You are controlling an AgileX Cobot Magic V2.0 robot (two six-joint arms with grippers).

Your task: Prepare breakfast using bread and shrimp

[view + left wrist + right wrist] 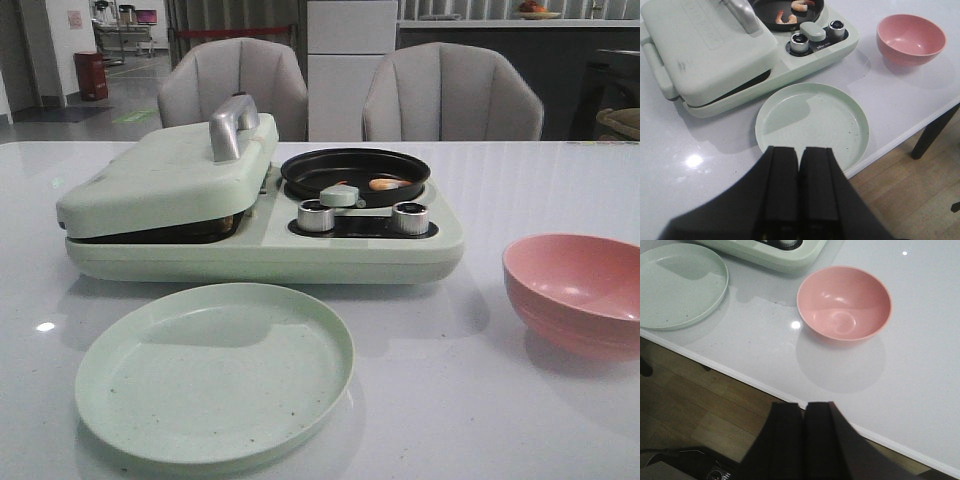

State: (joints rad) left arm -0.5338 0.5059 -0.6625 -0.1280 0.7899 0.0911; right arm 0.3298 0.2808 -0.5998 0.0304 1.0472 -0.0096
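Shrimp (385,184) (800,6) lie in the round black pan (355,172) (771,14) on the right half of the pale green breakfast maker (420,245) (815,57). Its lid (165,180) (700,45) on the left half is down, with a silver handle (230,125). The bread is hidden. A pale green plate (215,370) (812,122) (677,285) sits empty in front of the machine. My left gripper (800,150) is shut, empty, above the plate's near rim. My right gripper (805,405) is shut, empty, over the table's front edge, short of the pink bowl (843,302).
The pink bowl (575,290) (910,37) stands empty at the right of the machine. Two knobs (316,215) (410,217) face the front. Two grey chairs (450,95) stand behind the white table (450,400). Wooden floor (695,400) lies below the table's front edge.
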